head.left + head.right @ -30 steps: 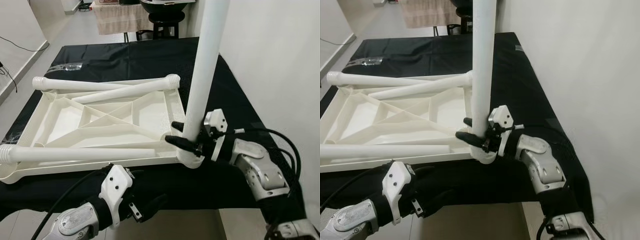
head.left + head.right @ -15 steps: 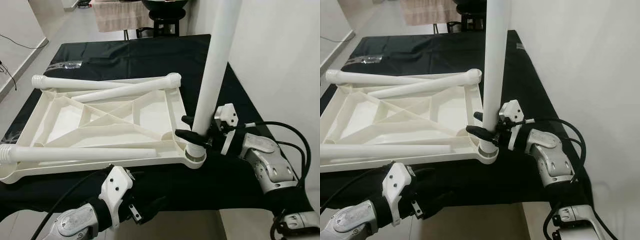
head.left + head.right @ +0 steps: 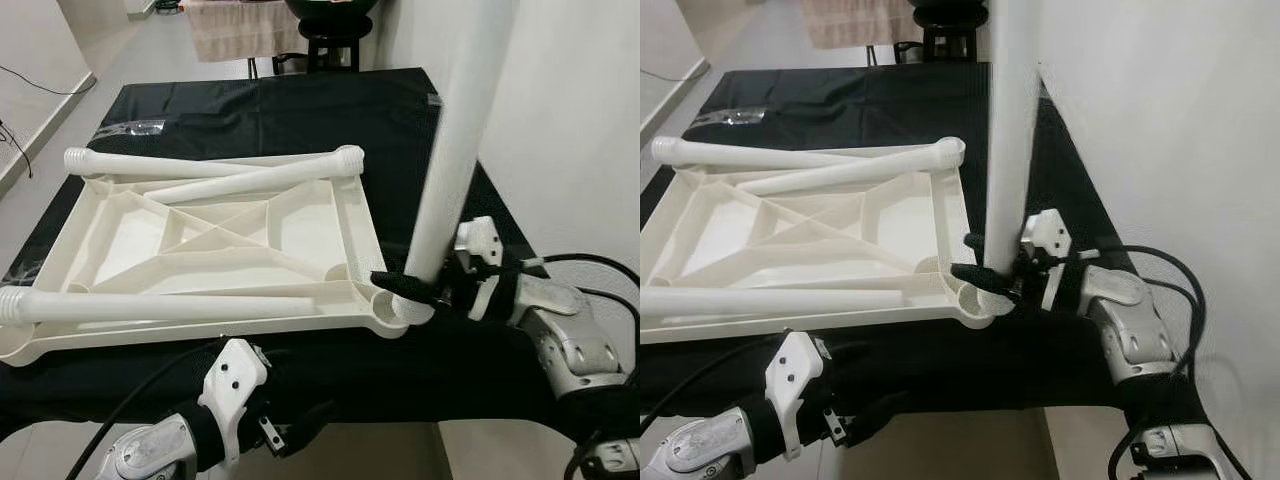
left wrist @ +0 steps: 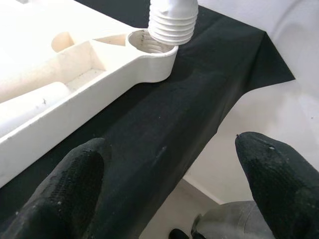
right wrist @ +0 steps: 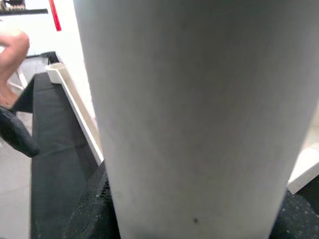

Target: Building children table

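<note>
we see the right gripper (image 3: 408, 290) clamped around the upright table leg (image 3: 452, 170), its threaded end at the tabletop's (image 3: 215, 245) corner socket (image 4: 149, 42); the left gripper (image 4: 169, 184) hangs spread, empty.

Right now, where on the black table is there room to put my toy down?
The far end of the black table, beyond the white tabletop, is mostly bare, bar a clear wrapper at its left edge. The strip right of the tabletop is narrow. The near right corner is crowded: the right claw holds a leg there.
</note>
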`<state>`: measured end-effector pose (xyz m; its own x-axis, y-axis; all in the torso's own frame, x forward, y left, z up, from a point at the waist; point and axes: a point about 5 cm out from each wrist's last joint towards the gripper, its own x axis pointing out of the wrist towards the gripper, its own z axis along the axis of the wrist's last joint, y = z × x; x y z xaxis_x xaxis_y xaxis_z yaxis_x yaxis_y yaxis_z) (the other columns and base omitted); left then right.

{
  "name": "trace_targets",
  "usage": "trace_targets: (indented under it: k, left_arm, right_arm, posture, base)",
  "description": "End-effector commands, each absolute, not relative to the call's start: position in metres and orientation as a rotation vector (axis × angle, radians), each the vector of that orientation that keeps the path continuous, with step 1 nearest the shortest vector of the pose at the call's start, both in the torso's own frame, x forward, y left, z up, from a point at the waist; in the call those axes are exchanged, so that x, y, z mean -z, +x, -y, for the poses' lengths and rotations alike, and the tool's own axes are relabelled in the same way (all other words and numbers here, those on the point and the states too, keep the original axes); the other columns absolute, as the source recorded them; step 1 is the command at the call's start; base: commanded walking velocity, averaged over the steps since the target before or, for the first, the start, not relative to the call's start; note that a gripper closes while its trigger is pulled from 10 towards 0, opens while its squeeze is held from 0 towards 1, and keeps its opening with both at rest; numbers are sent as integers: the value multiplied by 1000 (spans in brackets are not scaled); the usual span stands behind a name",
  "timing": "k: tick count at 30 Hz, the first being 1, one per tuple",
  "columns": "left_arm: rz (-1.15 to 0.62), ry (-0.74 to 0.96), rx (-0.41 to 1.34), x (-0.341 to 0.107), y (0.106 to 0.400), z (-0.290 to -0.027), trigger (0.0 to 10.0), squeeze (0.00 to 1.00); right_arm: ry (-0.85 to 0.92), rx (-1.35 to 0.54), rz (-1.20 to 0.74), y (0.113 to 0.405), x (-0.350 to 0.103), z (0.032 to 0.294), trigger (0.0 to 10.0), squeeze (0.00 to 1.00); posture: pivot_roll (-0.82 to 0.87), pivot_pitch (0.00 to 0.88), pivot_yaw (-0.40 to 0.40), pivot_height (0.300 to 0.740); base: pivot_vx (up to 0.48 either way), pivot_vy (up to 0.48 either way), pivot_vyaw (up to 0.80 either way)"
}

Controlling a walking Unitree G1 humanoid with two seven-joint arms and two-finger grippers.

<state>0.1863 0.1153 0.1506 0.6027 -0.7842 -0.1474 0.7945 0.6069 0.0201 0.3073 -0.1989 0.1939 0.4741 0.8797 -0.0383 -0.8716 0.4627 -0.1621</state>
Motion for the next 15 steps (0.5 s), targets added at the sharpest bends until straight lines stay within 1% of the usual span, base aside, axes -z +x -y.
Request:
trace_targets:
  k: [1, 4, 6, 7, 9, 13, 15]
  left_arm:
    - [-143, 111, 925, -148, 183, -116, 10000, 0]
    - [-142, 112, 925, -148, 184, -116, 10000, 0]
    - [-142, 114, 928, -149, 184, -117, 10000, 0]
    - [-142, 114, 928, -149, 184, -117, 10000, 0]
    - [-143, 117, 932, -149, 184, -117, 10000, 0]
    - [-143, 120, 931, -150, 182, -118, 10000, 0]
    - [-144, 118, 931, -150, 181, -118, 10000, 0]
  right_arm:
    - [-122, -1086, -62, 302, -172, 202, 10000, 0]
    - [-141, -1105, -66, 301, -170, 199, 10000, 0]
    - [-120, -1109, -33, 305, -169, 186, 10000, 0]
    - [-120, -1109, -33, 305, -169, 186, 10000, 0]
    - [-98, -1131, -3, 308, -170, 171, 10000, 0]
    - [-93, -1149, 17, 312, -172, 161, 10000, 0]
    - [-90, -1158, 11, 312, -173, 161, 10000, 0]
  posture:
    - [-40, 180, -6, 740]
    - [-41, 181, -4, 740]
    - [-37, 186, 5, 740]
    - [-37, 186, 5, 740]
    - [-34, 188, 6, 740]
    - [-34, 201, 7, 740]
    - [-33, 203, 6, 740]
  base:
    - [0, 0, 0]
    - [0, 0, 0]
    - [0, 0, 0]
    - [0, 0, 0]
    - [0, 0, 0]
    - [0, 0, 0]
    - [0, 0, 0]
